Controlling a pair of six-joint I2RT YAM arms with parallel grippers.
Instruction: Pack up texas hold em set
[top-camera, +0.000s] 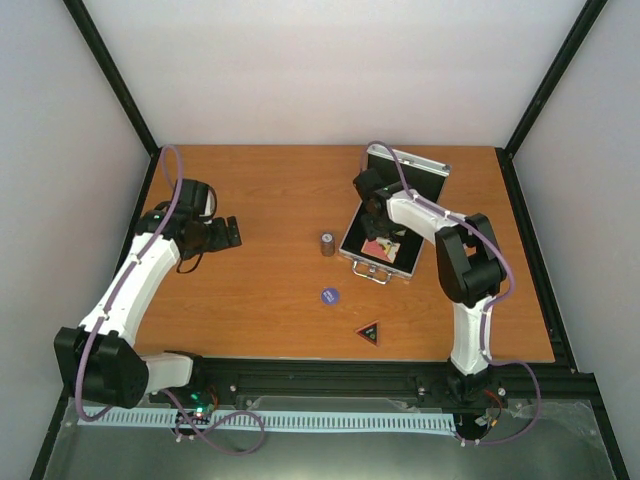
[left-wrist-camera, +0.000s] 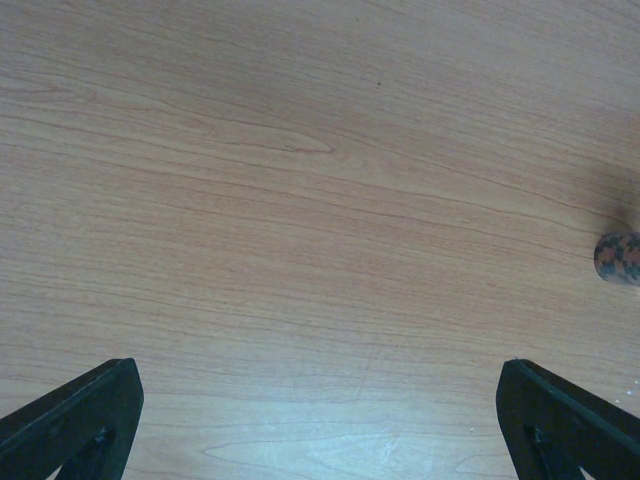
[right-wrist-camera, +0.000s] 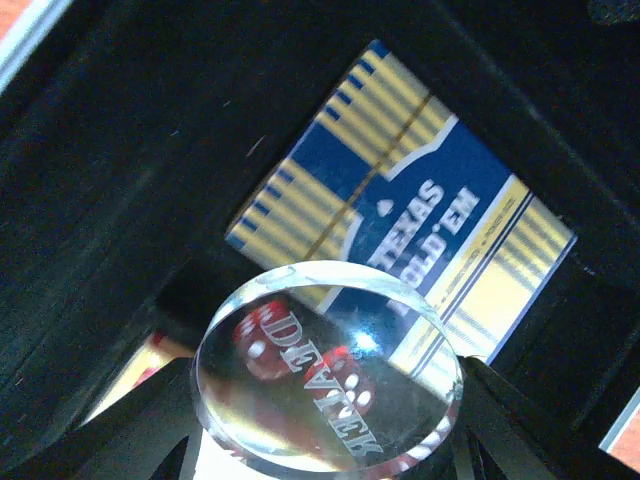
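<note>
Fig. | right tool clamped across rim of clear round plastic disc, above blue-gold card deck in silver metal case | I judge disc light, rigid, slick: grip rim | left tool apart, empty

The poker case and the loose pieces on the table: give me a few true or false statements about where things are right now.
1. The right claw holds the clear disc above the open case. True.
2. The blue chip is already in the case. False: it lies on the table.
3. A blue-gold card deck sits inside the case. True.
4. The left claw grips the dark cylinder. False: it is open over bare table, and the cylinder stands apart from it.
5. The black triangle lies closer to the table's near edge than the blue chip. True.
</note>
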